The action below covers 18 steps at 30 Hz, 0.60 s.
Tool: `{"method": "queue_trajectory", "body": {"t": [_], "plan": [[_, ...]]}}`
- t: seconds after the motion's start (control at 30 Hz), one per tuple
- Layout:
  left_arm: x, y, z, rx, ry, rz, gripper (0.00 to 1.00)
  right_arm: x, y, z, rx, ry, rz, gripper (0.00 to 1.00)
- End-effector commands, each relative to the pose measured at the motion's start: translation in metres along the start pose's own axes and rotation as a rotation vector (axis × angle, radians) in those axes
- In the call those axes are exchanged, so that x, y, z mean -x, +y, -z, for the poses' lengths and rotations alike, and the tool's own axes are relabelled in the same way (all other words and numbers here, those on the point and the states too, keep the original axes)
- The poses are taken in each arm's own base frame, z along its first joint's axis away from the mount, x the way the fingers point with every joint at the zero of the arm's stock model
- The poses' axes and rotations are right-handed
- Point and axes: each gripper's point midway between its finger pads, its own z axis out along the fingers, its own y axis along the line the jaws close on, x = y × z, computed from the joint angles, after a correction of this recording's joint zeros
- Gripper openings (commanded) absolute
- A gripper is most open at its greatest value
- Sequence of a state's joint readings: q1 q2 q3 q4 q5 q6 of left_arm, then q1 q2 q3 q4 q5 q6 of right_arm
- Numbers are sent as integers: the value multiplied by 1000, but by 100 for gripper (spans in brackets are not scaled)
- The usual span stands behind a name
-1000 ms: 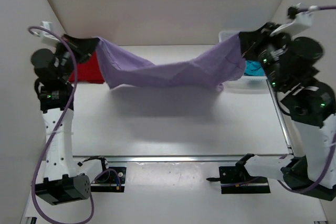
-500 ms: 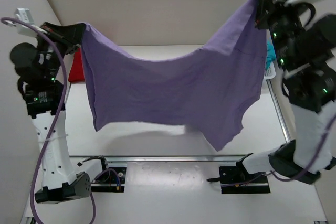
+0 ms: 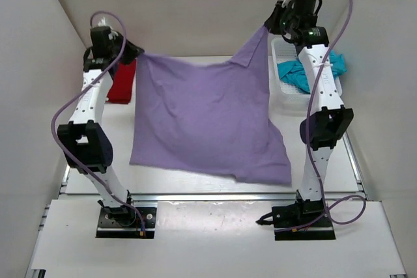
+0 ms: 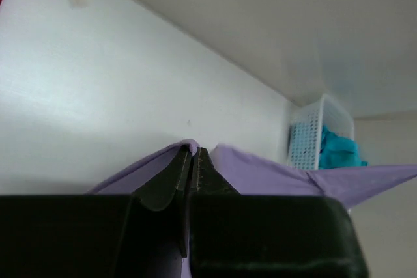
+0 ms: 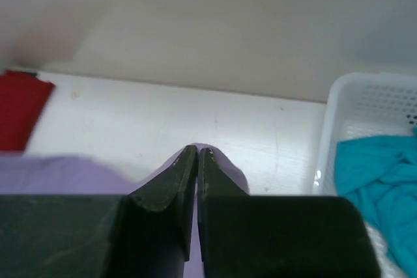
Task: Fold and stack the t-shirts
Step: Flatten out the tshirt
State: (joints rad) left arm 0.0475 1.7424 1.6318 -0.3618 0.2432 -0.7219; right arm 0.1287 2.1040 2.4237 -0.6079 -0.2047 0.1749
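Red shirt [image 3: 122, 86] looks folded far left. The teal one [image 3: 303, 73] sits crumpled in the basket [image 3: 287, 99]. Left gripper [image 4: 193, 153] and right gripper [image 5: 197, 151] each pinch a far corner of the lavender shirt [image 3: 205, 122], which isn't folded yet.

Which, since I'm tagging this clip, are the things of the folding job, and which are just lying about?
Job:
- lavender t-shirt, held by left gripper and right gripper
- red t-shirt
- teal t-shirt, lying in the white mesh basket

Lying about:
- white mesh basket
- table

Matt purple cloth shirt [image 3: 208, 118]; perforated plastic basket [image 3: 284, 79].
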Motion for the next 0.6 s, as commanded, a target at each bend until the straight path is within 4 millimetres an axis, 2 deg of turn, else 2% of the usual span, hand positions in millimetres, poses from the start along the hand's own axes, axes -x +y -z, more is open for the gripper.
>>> {"method": "queue_trajectory", "body": {"t": [0.0,0.03,0.07,0.1,0.13,0.17,0.23,0.27,0.37,0.47,0.5,0.57], "plan": [[103,-106,78,-229,-273,-85,0,187,68,134,185,-568,44,0],[112,-110,83,-235,-292,-83,0,195,70,144,196,-600,53,0],[128,-118,98,-250,-331,-90,0,213,75,166,209,-668,54,0],[144,-125,116,-271,-379,-96,0,222,83,181,229,-708,54,0],[147,-129,120,-284,-387,-93,0,229,87,194,241,-735,55,0],[158,-129,133,-300,-415,-79,0,235,92,212,245,-766,64,0],[172,-126,151,-303,-461,-84,0,238,97,226,255,-778,78,0],[174,-125,152,-301,-467,-82,0,237,98,228,253,-774,81,0],[170,-117,152,-288,-467,-79,0,219,98,221,221,-705,99,0],[158,-97,145,-235,-456,-76,0,191,88,205,186,-602,90,1],[156,-98,146,-233,-463,-88,0,175,82,197,154,-553,77,0],[146,-87,142,-208,-447,-91,0,143,70,187,103,-480,78,0]]}}
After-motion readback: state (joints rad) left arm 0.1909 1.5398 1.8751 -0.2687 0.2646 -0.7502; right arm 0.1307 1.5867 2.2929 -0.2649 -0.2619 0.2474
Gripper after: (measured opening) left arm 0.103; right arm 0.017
